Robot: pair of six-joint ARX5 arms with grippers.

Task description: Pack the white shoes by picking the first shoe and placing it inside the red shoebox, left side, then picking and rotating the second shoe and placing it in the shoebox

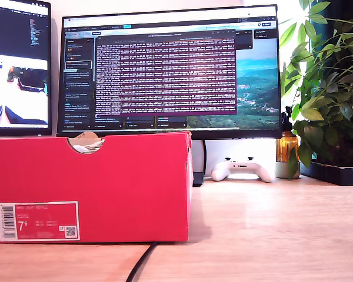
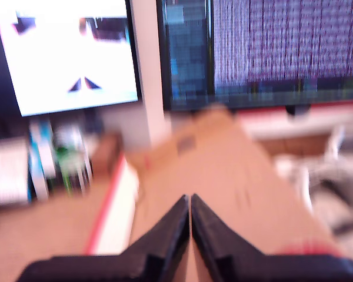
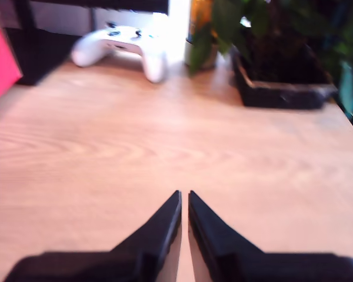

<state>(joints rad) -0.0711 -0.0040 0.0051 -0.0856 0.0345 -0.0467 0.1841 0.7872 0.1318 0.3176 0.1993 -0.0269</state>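
Observation:
The red shoebox [image 1: 91,188] stands on the wooden desk at the exterior view's left, its barcode label facing the camera. Something white and tan shows through the half-round notch [image 1: 86,143] in its top edge. The first wrist view is blurred: my first gripper [image 2: 190,200] is shut on nothing above brown cardboard with a red and white edge [image 2: 109,205]. A blurred white shape, probably a white shoe [image 2: 332,176], lies beside it. My second gripper [image 3: 184,195] is shut and empty over bare desk, with the shoebox's red side [image 3: 0,64] far off. Neither gripper shows in the exterior view.
Two monitors [image 1: 170,67] stand behind the box. A white game controller [image 1: 242,170] and an amber bottle [image 1: 287,147] sit under the big screen. A potted plant in a black tray [image 1: 335,170] fills the exterior view's right. A black cable [image 1: 142,261] runs forward from the box.

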